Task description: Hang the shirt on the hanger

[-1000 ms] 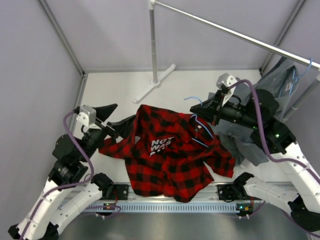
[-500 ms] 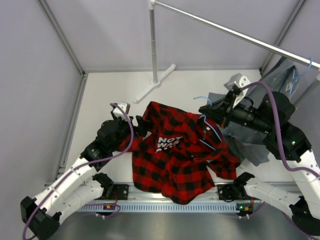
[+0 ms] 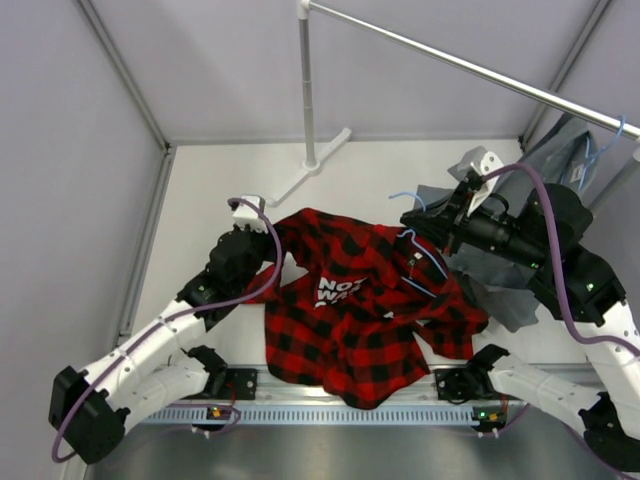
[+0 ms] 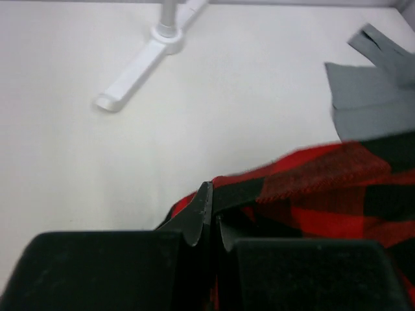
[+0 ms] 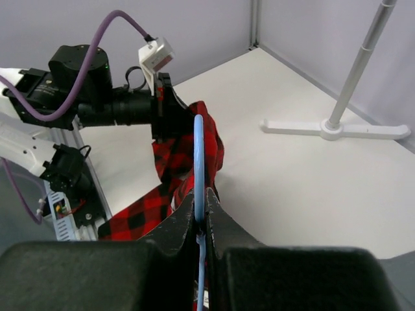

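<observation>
Left jaws seemingly pinching shirt (image 3: 345,335), right hanger (image 5: 198,155)

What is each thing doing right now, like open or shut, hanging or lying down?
shirt: held up by the hands, not hung.
hanger: held by the right hand, off the rail.
left hand: shut on the shirt's edge.
right hand: shut on the hanger.
grey garment: hanging from the rail.

We log the shirt (image 3: 340,330) as red-and-black buffalo plaid, with white lettering. Hanger (image 5: 199,155) light blue; other garment (image 4: 369,97) plain grey; table (image 3: 200,200) white; cables (image 5: 123,14) purple.
</observation>
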You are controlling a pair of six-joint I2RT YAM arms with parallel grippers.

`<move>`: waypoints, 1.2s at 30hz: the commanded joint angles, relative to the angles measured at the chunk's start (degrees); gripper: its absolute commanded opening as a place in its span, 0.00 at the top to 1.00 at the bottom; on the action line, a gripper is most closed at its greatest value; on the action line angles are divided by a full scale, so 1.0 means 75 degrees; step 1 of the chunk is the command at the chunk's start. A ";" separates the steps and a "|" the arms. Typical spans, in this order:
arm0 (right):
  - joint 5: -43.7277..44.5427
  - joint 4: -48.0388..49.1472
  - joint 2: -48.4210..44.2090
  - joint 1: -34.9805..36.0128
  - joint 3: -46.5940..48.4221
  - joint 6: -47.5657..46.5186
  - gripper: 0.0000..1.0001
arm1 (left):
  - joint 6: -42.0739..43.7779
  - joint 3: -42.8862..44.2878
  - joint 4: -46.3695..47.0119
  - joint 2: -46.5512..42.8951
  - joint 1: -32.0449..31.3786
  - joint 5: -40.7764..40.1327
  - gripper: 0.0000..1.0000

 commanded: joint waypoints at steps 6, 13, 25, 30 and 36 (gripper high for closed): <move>0.0787 0.0160 -0.0860 -0.0126 -0.0221 -0.0284 1.00 | -0.0822 0.1273 -0.0962 0.0560 0.0644 -0.3167 1.00; 0.0764 0.0160 -0.1060 -0.0126 -0.0093 -0.0284 1.00 | -0.1102 0.1871 -0.1278 0.1088 0.1057 -0.2333 1.00; -0.0150 0.0663 -0.0006 -0.0114 0.0024 -0.0085 1.00 | 0.0150 0.1472 0.0666 -0.0807 0.1081 0.2305 1.00; 0.0013 0.1050 0.0229 -0.0137 0.0130 0.0149 1.00 | -0.0094 0.2140 -0.1028 -0.0880 0.1081 0.0414 0.15; 0.0576 0.1086 0.0159 -0.0126 0.0422 0.0501 1.00 | -0.0330 0.2949 -0.3118 -0.0762 0.1081 -0.1444 0.02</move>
